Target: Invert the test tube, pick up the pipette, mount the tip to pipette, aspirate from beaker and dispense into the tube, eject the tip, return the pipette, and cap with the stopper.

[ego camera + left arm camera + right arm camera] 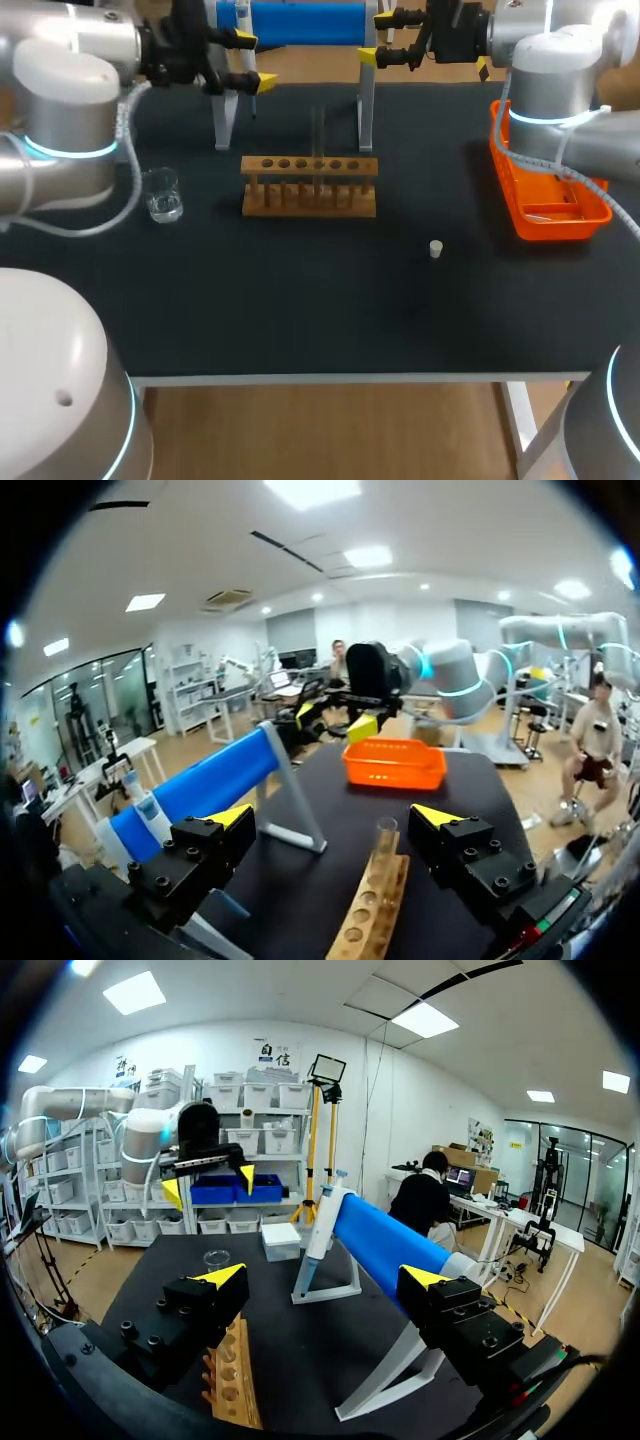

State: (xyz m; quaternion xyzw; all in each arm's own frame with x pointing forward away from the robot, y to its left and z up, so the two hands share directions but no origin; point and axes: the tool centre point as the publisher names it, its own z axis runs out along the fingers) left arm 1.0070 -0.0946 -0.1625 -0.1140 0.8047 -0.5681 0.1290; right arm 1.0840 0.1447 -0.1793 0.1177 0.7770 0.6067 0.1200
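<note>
Two grippers, both spread wide, pinching nothing. Left gripper (pixel 253 60): hangs at the table's far edge, just beside the left leg of the one white stand (pixel 366 110). Right gripper (pixel 377 38): hangs at the same far edge by the stand's right leg, facing the left gripper across the one blue roll (pixel 300 22) on top.

One pipette (pixel 315 1230) — hangs on the stand at the end nearer the left gripper.

In front of the stand, one wooden rack (pixel 310 187) with one test tube (pixel 318 140) upright in a hole near its middle, rising between the stand's two legs.

One clear beaker (pixel 162 195), left of the rack and apart from it, close to the left arm's looping cable.

One white stopper (pixel 436 249) — stands alone to the right and nearer side of the rack, well apart.

One orange tray (pixel 512 195) at the right edge, partly under the right arm.

Widest room to move: the black table (pixel 300 310) between rack and near edge, bearing only the stopper.
</note>
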